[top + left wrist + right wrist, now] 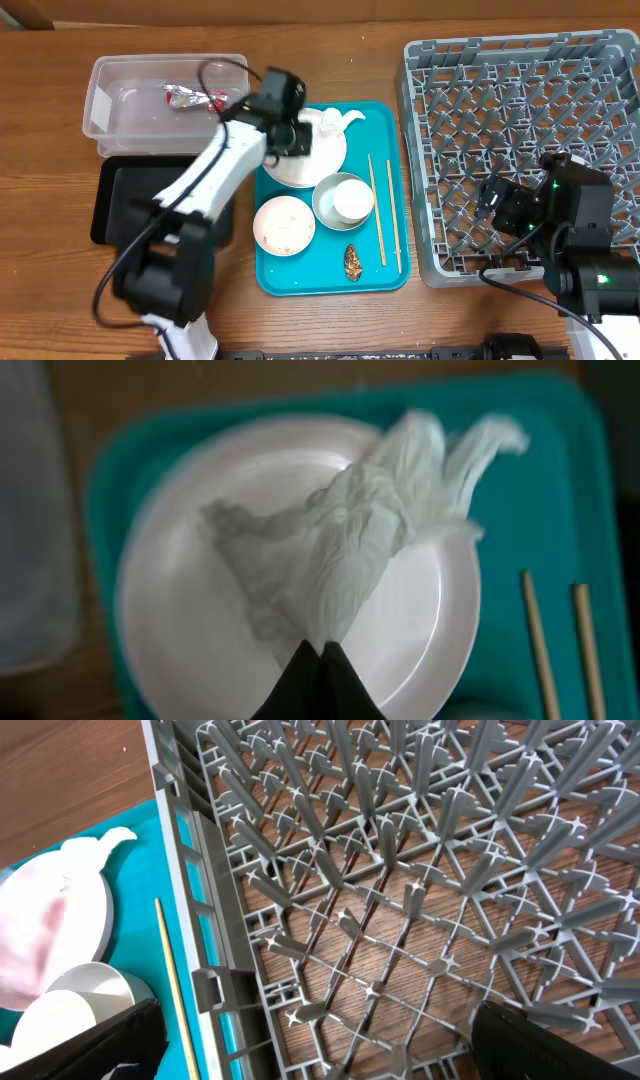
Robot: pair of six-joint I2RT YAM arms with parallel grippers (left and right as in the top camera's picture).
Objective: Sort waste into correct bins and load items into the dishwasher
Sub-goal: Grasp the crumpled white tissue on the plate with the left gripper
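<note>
A: State of left pincer (318, 655)?
B: Clamped on crumpled white napkin (350, 550), above pale round plate (180, 490); napkin trails away from tips. Clear rectangular plastic tub (120, 110) lies leftward, left arm nearer; right pincer (315, 1040) gapes, empty.

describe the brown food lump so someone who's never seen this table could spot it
Find the teal tray in the middle of the table. Near its edge closest to the robot, just left of the chopsticks, lies the brown food lump. It is the only dark thing there, lying bare, not in a dish.
</note>
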